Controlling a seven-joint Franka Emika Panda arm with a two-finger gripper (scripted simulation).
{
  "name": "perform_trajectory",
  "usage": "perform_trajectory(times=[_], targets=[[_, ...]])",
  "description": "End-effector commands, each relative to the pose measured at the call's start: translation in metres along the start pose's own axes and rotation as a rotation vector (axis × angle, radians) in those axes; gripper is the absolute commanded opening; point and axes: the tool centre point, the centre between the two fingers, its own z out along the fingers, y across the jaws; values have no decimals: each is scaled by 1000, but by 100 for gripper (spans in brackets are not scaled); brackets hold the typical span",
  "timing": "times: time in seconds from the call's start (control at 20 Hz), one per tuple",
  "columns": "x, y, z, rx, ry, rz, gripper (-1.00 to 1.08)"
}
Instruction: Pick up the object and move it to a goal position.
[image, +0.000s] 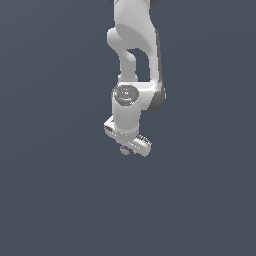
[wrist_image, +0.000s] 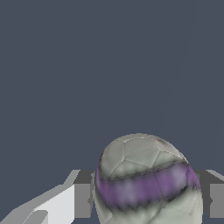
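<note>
1. Your ball (wrist_image: 146, 181), off-white with a purple band around it, sits right between the pincer's (wrist_image: 144, 199) fingers (wrist_image: 82, 194); in the wrist view it fills the gap from one finger to the other.
2. In the exterior view the ball (image: 125, 149) shows only as a small pale spot under the pincer (image: 128, 148), tucked below the hand.
3. The pincer looks closed on the ball, each finger at its side, though the actual contact is hard to confirm.
4. The ball lies directly in line with the pincer, off to neither side, so I judge the coming move a carry, not a reach.
5. No goal marker shows in either view.
</note>
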Motion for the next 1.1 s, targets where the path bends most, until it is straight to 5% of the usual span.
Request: perform_trajectory(times=[0.0, 1.05], targets=[[-12, 5, -17, 2, 1, 0, -100], [-102, 40, -140, 0, 3, 0, -100]])
